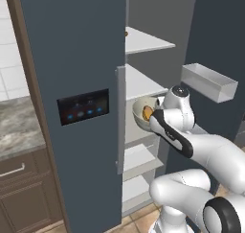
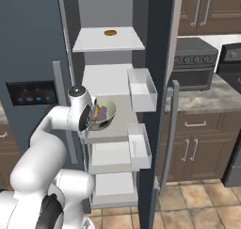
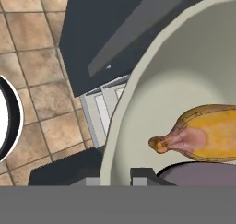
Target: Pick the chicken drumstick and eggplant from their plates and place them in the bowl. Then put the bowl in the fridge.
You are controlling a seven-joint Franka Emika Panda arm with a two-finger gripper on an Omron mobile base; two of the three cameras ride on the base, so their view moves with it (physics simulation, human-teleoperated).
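One pincer (image 3: 115,176) clamps the bowl (image 3: 152,71) rim, chicken drumstick (image 3: 203,133) and eggplant (image 3: 198,174) just beyond.

I note the bowl (image 3: 138,108) as smooth and glossy, glazed like ceramic, pale grey-green with a lighter rim. The chicken drumstick (image 3: 203,133) inside it looks slick and shiny, golden skin with a pinker patch at its narrow end. Beside it I see the eggplant (image 3: 203,174), a dull purple, matt surface. The fridge (image 1: 72,59) doors read as matt slate-blue, painted metal by the look; its control panel (image 1: 83,106) is glossy black. Shelves (image 2: 108,40) look like smooth white plastic. The floor tiles (image 3: 32,57) appear tan, stone-like, faintly mottled. The countertop (image 1: 19,124) looks like speckled grey stone, the cabinets (image 2: 193,134) like dark brown wood.
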